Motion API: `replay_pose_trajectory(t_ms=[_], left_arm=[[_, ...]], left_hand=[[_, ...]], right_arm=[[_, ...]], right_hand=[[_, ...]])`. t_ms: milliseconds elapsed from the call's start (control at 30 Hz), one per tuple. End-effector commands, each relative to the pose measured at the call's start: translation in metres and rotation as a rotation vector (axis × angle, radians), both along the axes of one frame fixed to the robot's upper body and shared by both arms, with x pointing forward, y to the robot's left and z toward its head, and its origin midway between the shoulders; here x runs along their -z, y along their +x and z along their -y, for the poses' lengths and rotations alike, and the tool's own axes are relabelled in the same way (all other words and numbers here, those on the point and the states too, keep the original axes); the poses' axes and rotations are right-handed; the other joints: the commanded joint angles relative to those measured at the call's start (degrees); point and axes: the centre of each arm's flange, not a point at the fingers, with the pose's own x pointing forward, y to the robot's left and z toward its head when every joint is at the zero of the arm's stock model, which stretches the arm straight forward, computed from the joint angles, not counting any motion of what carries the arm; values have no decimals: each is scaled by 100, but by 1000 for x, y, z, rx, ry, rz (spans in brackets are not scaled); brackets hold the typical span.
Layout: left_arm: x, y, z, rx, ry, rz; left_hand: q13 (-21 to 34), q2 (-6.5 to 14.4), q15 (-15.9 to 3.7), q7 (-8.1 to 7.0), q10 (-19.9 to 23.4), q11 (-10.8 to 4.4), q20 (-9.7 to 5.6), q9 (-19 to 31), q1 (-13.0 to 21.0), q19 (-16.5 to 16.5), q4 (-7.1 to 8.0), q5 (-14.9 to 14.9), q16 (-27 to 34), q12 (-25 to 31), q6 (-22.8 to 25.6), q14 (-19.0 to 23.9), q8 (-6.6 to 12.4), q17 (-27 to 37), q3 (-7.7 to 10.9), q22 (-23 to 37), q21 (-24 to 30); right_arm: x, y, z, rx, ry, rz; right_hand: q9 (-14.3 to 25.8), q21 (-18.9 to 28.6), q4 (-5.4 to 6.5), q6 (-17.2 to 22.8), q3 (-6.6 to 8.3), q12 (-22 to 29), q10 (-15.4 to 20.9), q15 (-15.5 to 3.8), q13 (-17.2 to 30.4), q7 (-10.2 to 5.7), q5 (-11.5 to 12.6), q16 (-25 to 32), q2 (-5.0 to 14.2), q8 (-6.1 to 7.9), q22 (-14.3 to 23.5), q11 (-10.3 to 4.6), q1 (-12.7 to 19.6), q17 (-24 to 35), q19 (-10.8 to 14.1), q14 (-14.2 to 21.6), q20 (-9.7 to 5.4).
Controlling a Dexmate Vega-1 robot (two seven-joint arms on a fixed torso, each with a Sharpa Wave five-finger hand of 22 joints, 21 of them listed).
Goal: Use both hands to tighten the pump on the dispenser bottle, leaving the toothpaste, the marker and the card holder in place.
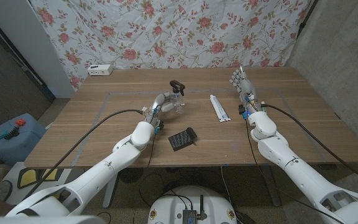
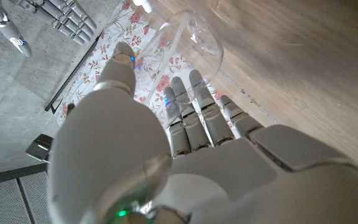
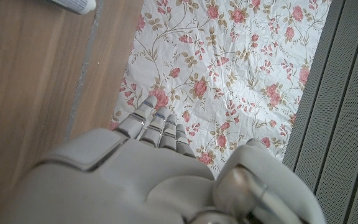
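The clear dispenser bottle (image 1: 178,102) with its black pump (image 1: 177,84) stands upright at the table's middle. My left hand (image 1: 159,106) is right beside it on its left. In the left wrist view its fingers (image 2: 194,115) reach straight toward the clear bottle (image 2: 194,34), thumb apart; I cannot tell if they touch it. The white toothpaste tube (image 1: 218,107) lies to the bottle's right. A black card holder (image 1: 181,138) lies nearer the front. A small dark thing (image 1: 161,127), the wrist's own camera, shows beside my left wrist. My right hand (image 1: 242,82) stands farther back on the right, fingers apart, holding nothing.
A white power strip (image 1: 100,70) sits at the back left edge of the table (image 1: 303,130). The floral cloth (image 1: 166,31) hangs behind. A blue container (image 1: 8,135) stands on the floor at the left. The toothpaste's end (image 3: 73,5) shows in the right wrist view.
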Motion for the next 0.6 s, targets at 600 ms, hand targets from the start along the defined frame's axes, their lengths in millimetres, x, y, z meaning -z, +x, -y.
replay_pose_trajectory(t_ms=[600], left_arm=[[15,6,-5,11,-3,-26]], left_hand=[[-66,444,-536,-271,-65,-46,-195,10,-495,-44,386,14,-19,-110,659,-135,-71,4,433,17,1]], right_arm=[[13,2,1,1,31,-6]], right_hand=[[3,55,50,113,9,47,39,-66,1,-124,68,-15,3,65,12,54,-49,14,68,-61,-453]])
